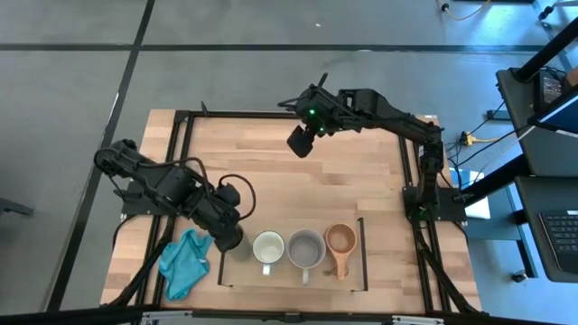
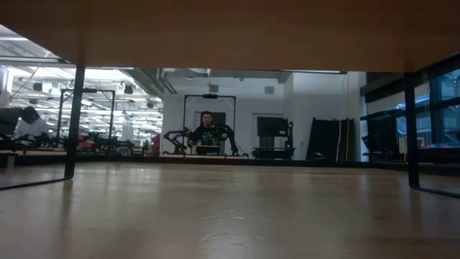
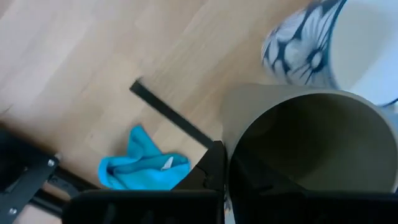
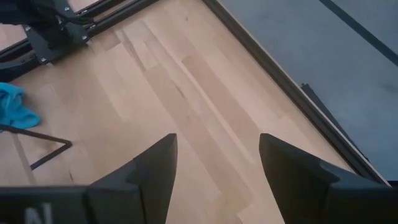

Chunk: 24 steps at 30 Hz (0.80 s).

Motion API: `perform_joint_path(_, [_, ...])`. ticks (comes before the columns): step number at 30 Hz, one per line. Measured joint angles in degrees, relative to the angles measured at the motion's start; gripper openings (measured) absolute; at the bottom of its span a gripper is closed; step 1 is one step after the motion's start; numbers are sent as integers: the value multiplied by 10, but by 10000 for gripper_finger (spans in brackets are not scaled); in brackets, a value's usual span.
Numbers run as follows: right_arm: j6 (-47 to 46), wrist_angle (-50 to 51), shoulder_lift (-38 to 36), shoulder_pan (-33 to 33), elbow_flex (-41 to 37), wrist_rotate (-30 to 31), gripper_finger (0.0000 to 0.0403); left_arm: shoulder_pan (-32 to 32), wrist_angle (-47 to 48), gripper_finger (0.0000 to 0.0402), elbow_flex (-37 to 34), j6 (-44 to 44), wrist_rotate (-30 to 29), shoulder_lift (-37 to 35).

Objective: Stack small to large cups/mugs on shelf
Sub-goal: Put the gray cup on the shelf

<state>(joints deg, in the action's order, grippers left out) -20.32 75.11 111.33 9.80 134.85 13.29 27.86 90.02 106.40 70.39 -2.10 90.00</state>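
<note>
The dark olive-green cup (image 1: 237, 245) is at the left end of the shelf (image 1: 293, 278), in my left gripper (image 1: 229, 237). Beside it in a row stand the white mug (image 1: 268, 246), the grey mug (image 1: 306, 248) and the tan wooden long-handled cup (image 1: 340, 240), whose handle points to the near edge. In the left wrist view the olive cup (image 3: 292, 118) fills the lower right of the picture, with the flower-patterned white mug (image 3: 348, 43) behind it. My right gripper (image 1: 299, 143) hangs open over the far middle of the table, far from the cups. My left gripper holds the olive cup by the wall at its rim (image 3: 231, 146). One finger (image 3: 214, 168) lies against the outside of the wall; the other is lost in the dark inside. The cup stands upright. I cannot tell whether its base rests on the shelf.
A teal cloth (image 1: 184, 262) lies left of the shelf near the table's near-left corner. The shelf's black rail (image 3: 168, 112) runs beside the olive cup. The bare wooden tabletop (image 4: 186, 81) stretches beneath the right gripper (image 4: 217, 168). A person sits far off in the room (image 2: 207, 129).
</note>
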Motion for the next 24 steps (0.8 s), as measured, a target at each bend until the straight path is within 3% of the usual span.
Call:
perform_joint_path(12, [11,0,0,-8,0,0,228,0,0,0,-13,14,2,0])
perform_joint_path(24, [15,0,0,-8,0,1,228,0,0,40,-13,27,1,0])
